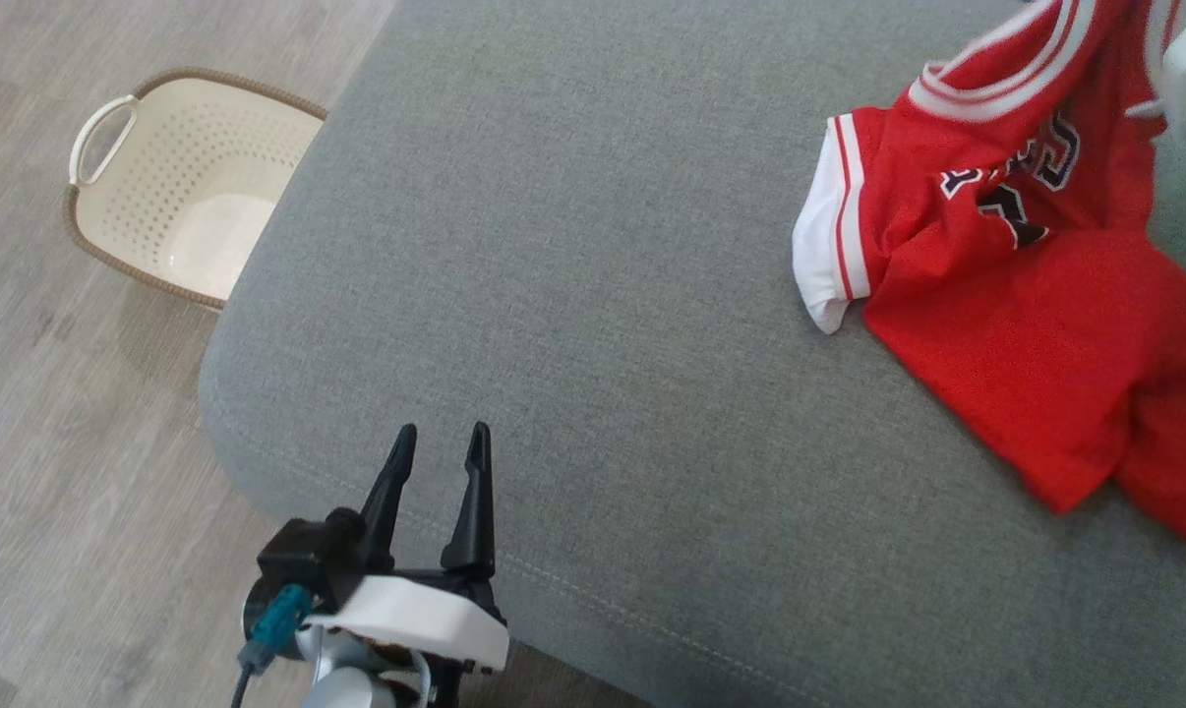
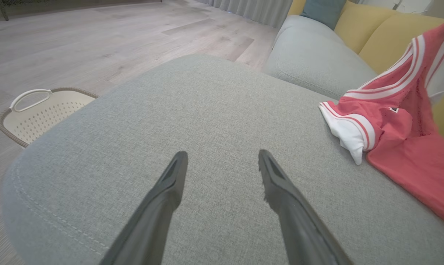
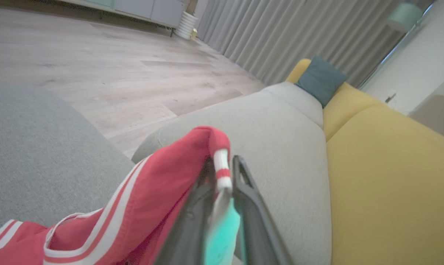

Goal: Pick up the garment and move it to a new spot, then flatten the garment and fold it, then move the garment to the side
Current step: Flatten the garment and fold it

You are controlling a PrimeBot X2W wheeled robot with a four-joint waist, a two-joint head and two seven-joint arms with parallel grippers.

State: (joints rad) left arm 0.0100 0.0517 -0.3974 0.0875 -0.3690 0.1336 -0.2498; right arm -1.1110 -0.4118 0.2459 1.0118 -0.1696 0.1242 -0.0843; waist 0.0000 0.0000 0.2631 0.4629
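Observation:
The garment [image 1: 1026, 324], a red jersey with white sleeves, striped trim and black lettering, lies crumpled at the right of the grey cushion [image 1: 603, 246], its collar end lifted. In the left wrist view the garment [image 2: 402, 147] hangs up toward the top right corner. My right gripper [image 3: 223, 165] is shut on the striped trim of the garment [image 3: 163, 184], holding that edge above the seat. My left gripper [image 1: 441, 438] stands open over the cushion's near left corner, far from the jersey. Its fingers [image 2: 170, 187] have only bare cushion [image 2: 214, 110] between them.
A cream perforated basket [image 1: 101, 138] sits on the wood floor beside the cushion's left edge; its rim and handle [image 2: 30, 99] also appear in the left wrist view. A second grey seat [image 3: 281, 121], a yellow backrest [image 3: 391, 184] and a blue pillow [image 3: 319, 79] lie beyond.

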